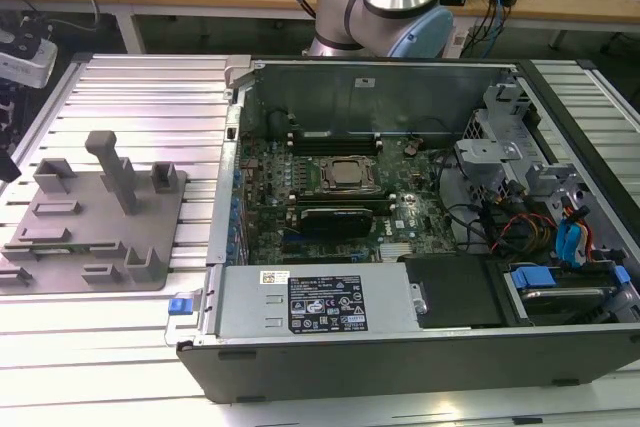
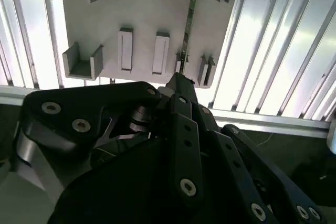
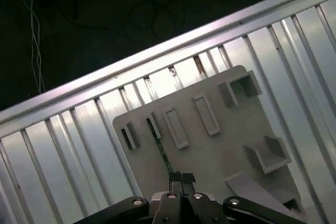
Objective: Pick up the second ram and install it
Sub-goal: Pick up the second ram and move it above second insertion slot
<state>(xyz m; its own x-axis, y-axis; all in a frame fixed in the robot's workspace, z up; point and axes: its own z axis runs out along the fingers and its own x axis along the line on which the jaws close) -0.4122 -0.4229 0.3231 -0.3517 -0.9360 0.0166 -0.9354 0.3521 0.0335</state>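
Observation:
The second ram (image 3: 161, 148) is a thin greenish stick standing on edge in a holder on the grey fixture plate (image 3: 220, 150). In the second wrist view the ram (image 2: 188, 22) runs along the same plate (image 2: 142, 9). My gripper (image 3: 181, 178) hangs well above the plate, its two dark fingertips pressed together with nothing between them, lined up over one end of the stick. In the second wrist view the gripper (image 2: 179, 80) points at that same end. In the exterior view the fixture plate (image 1: 95, 222) lies at the left of the open computer case (image 1: 400, 207).
The fixture plate rests on a ribbed aluminium table (image 1: 140, 97) and carries several raised holders and a tall post (image 1: 115, 167). Inside the case, long black slots (image 1: 335, 134) flank the CPU socket (image 1: 347, 174). Cables and drive bays (image 1: 540, 217) fill the case's right side.

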